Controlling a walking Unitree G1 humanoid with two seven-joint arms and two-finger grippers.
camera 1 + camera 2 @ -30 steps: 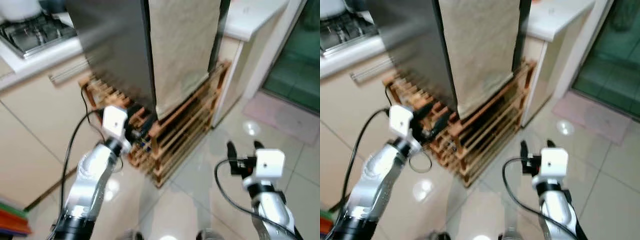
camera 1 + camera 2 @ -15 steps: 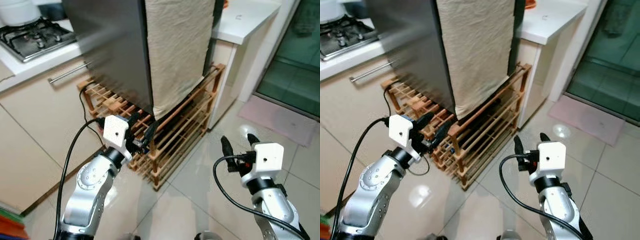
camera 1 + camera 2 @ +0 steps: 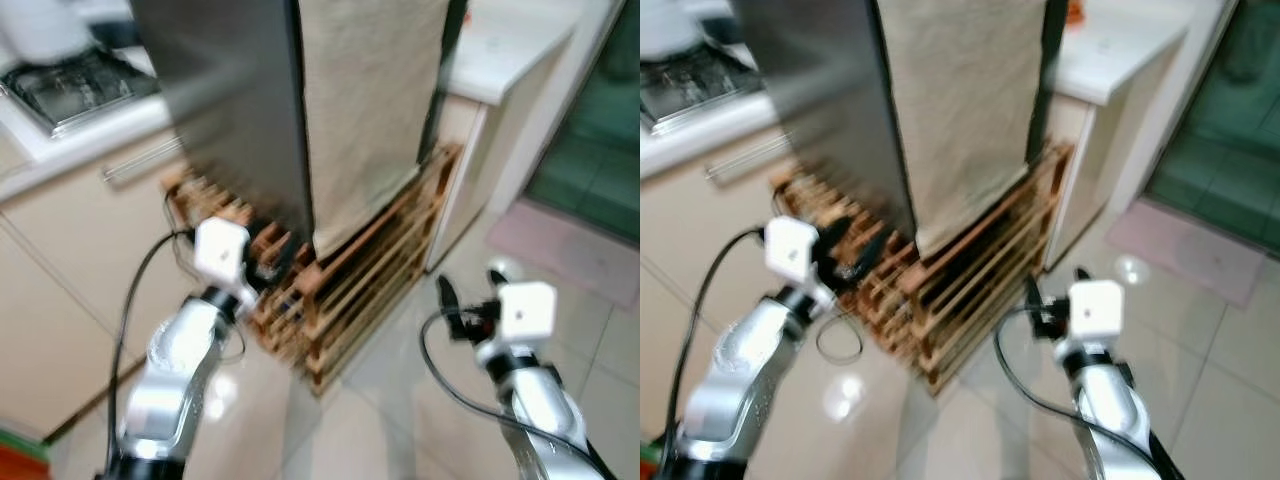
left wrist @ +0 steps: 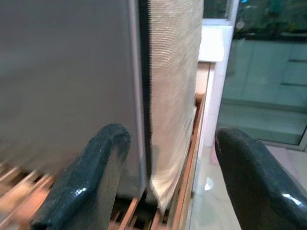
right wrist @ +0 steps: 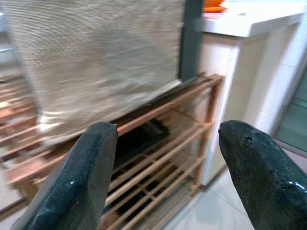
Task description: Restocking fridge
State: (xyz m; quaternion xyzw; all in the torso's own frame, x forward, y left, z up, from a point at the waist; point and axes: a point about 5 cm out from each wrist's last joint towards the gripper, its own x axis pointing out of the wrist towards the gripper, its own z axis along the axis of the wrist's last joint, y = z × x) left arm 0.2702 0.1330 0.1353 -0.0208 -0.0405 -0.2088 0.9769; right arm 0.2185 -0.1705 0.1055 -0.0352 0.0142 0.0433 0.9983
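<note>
The fridge, a dark grey box with a beige cloth hanging down its front, stands on a wooden rack between a counter with a hob and a white counter. The left gripper is raised close to the fridge's lower corner, just above the rack, its fingers spread apart and holding nothing. The right gripper hovers over the tiled floor to the right of the rack, its fingers likewise wide apart and empty.
</note>
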